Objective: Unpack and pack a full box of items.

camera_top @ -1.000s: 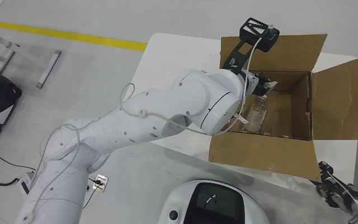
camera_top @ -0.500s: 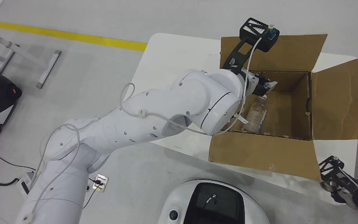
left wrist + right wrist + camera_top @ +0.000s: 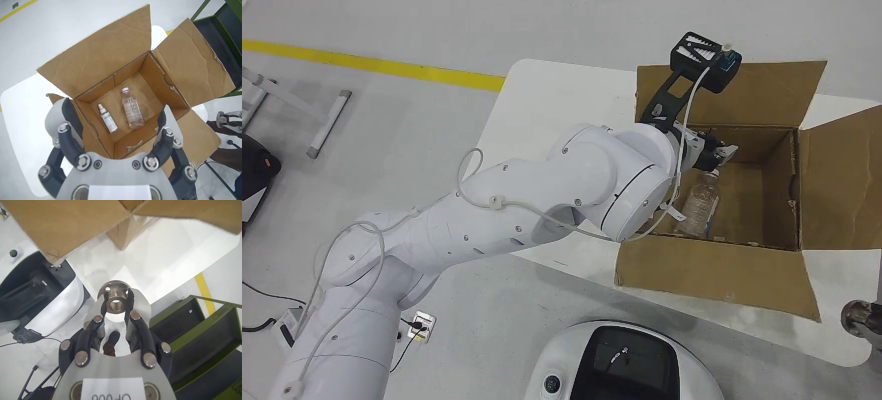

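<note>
An open cardboard box (image 3: 712,270) stands on the white table (image 3: 552,110). On its floor lie a clear plastic bottle (image 3: 132,111) and a small white spray bottle (image 3: 107,118), side by side. The clear bottle (image 3: 700,200) also shows from above. My left gripper (image 3: 116,105) hangs open above the box's back-left corner, holding nothing. My right gripper (image 3: 116,298) is shut on a metal flanged bushing (image 3: 113,289) beside the box's front right corner. That bushing (image 3: 862,318) shows at the top view's lower right edge.
All the box flaps (image 3: 117,56) stand spread outward, and one (image 3: 75,224) ends short of my right gripper. A green metal rack (image 3: 198,332) stands just off the table's right side. Bare tabletop (image 3: 160,256) lies in front of the box.
My right gripper has shifted rightward toward the top view's edge, and the bushing it holds now shows there. The left arm and the box contents have not moved.
</note>
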